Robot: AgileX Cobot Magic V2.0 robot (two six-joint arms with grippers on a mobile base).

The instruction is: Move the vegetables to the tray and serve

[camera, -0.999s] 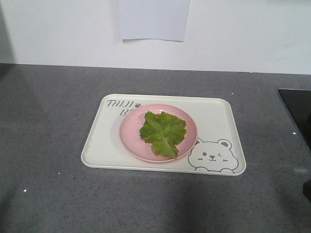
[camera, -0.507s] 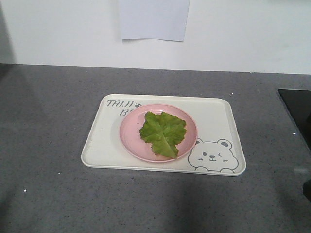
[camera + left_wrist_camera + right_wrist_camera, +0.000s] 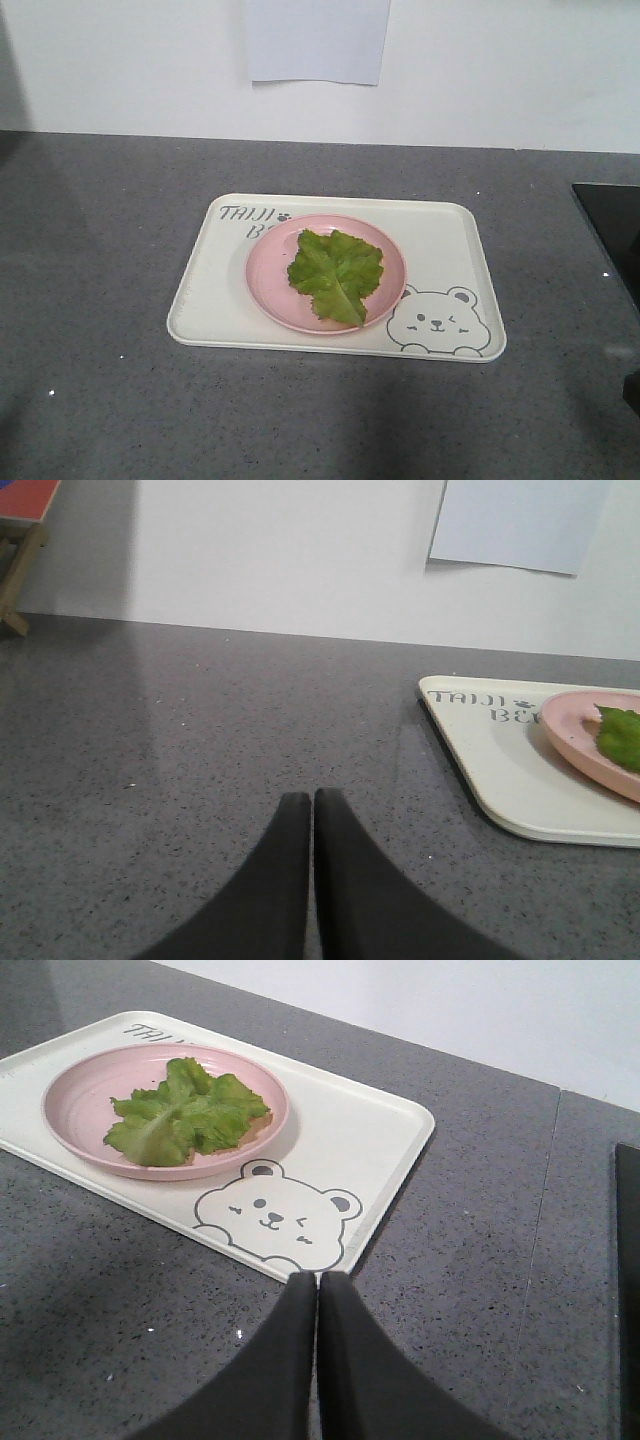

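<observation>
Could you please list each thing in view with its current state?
Green crinkly lettuce leaf: lying flat on the plate.
Round pink plate: upright on the tray.
Cream rectangular bear-print tray: flat on the grey countertop.
Left gripper: shut, empty.
Right gripper: shut, empty.

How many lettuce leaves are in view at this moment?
1. The lettuce leaf lies on the pink plate, which sits on the tray. Nothing appears to hide another, though one tucked flat under it could not be ruled out.
</observation>
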